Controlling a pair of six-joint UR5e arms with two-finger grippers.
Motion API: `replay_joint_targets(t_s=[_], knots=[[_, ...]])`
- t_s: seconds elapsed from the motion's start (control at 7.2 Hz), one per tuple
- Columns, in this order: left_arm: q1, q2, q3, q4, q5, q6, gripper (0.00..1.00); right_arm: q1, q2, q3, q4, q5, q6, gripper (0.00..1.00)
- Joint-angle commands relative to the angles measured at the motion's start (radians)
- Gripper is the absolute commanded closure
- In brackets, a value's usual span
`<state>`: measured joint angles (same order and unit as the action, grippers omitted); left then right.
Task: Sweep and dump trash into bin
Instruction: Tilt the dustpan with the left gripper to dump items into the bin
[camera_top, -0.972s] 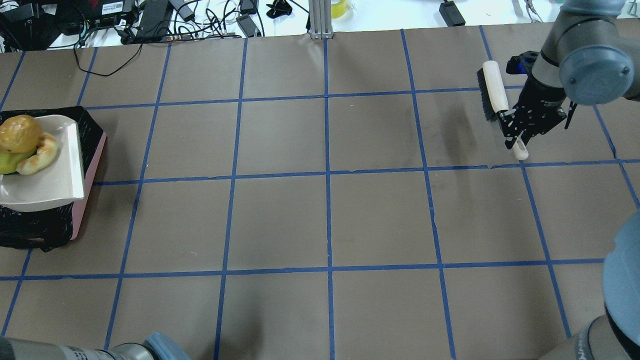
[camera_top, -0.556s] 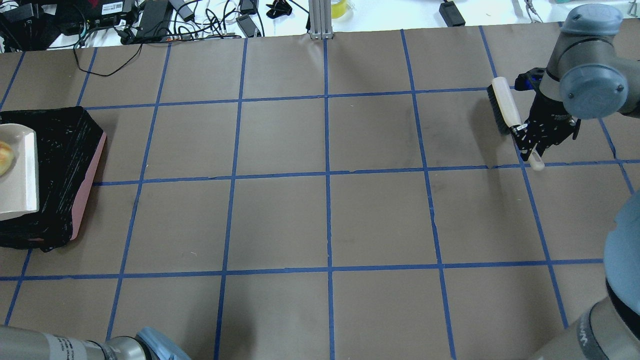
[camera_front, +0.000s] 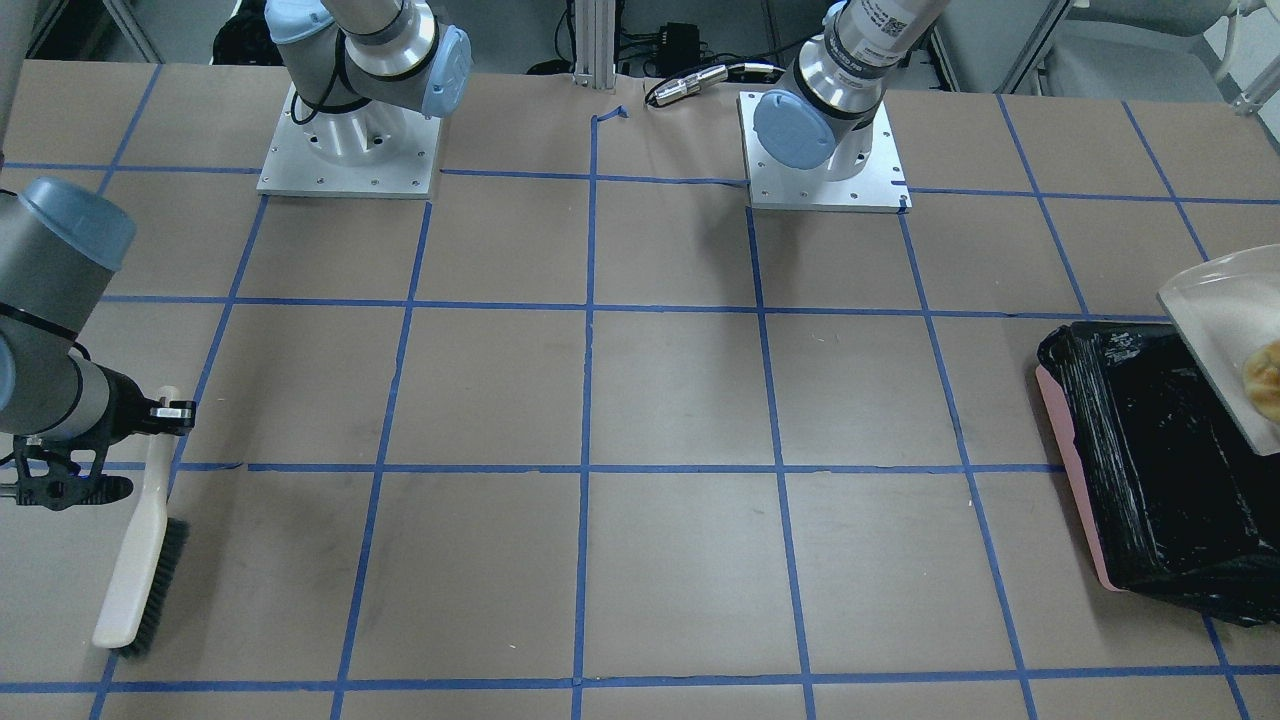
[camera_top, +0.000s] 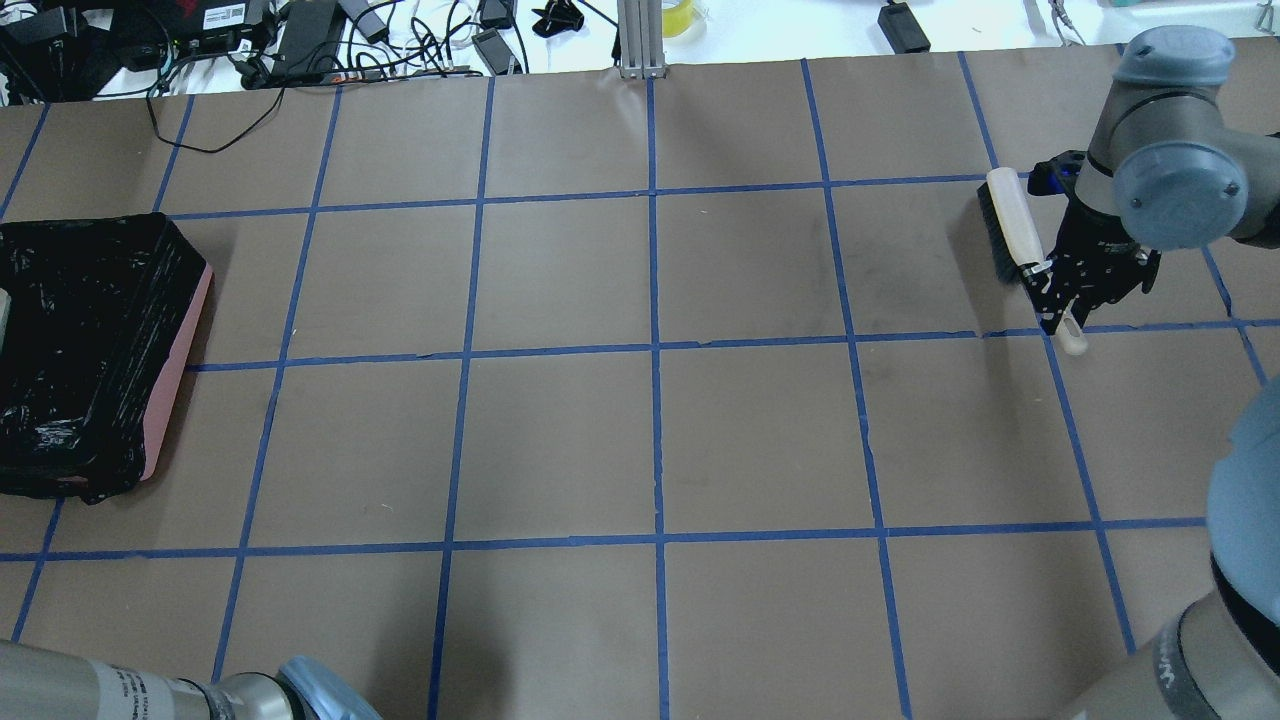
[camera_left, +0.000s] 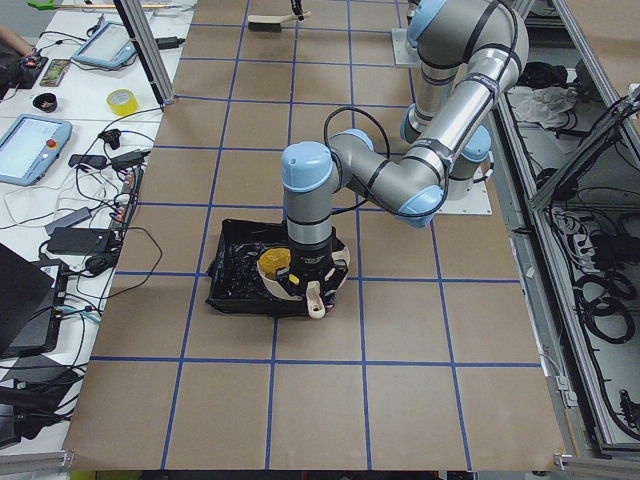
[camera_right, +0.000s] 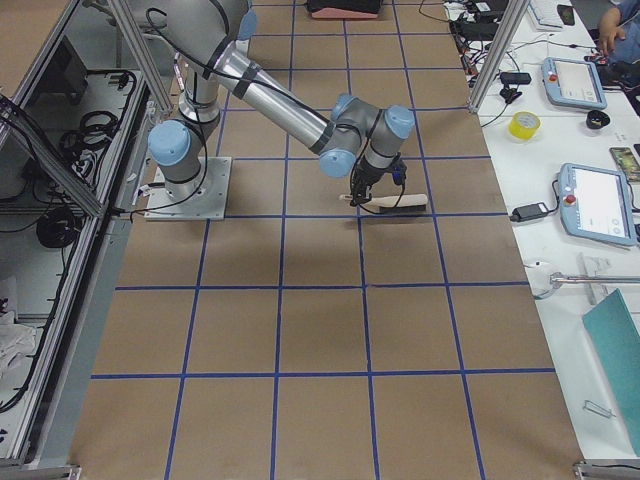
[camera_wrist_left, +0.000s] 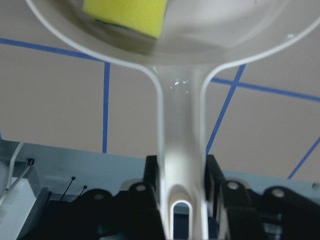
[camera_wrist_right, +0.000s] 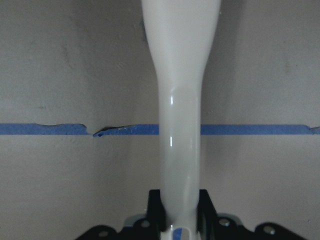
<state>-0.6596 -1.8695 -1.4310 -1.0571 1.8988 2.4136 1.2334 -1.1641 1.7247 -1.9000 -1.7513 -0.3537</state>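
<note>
The pink bin with its black bag sits at the table's left end. My left gripper is shut on the beige dustpan's handle and holds the pan tilted above the bin. The yellow wedge lies in the pan. A golden lump and a golden-tan piece show in it too. The croissant is not clearly seen. My right gripper is shut on the white handle of a black-bristled brush low over the table's right end.
Brown paper with a blue tape grid covers the table. Cables and power bricks lie beyond the far edge. The arm bases stand at the robot's side.
The dustpan with the trash has moved left, out of the overhead view, leaving the bin's black bag uncovered. My right gripper with the brush has shifted slightly right and toward the robot.
</note>
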Motion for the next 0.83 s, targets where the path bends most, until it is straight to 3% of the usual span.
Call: replay_joint_targets(t_s=[0.0,0.14,0.42,0.69], knots=[[-0.107,0.007,-0.017,0.136,0.129,0.079,1.00,0.000,-0.003,-0.004,0.001,-0.002,0.002,0.41],[-0.126,0.015,-0.049,0.249,0.135,0.091,1.00,0.000,-0.012,-0.007,0.004,-0.002,-0.001,0.03],[-0.169,0.042,-0.156,0.435,0.178,0.105,1.00,0.004,-0.057,-0.019,0.007,-0.014,-0.005,0.01],[-0.227,0.084,-0.238,0.537,0.239,0.098,1.00,0.032,-0.173,-0.017,0.019,-0.002,-0.005,0.01]])
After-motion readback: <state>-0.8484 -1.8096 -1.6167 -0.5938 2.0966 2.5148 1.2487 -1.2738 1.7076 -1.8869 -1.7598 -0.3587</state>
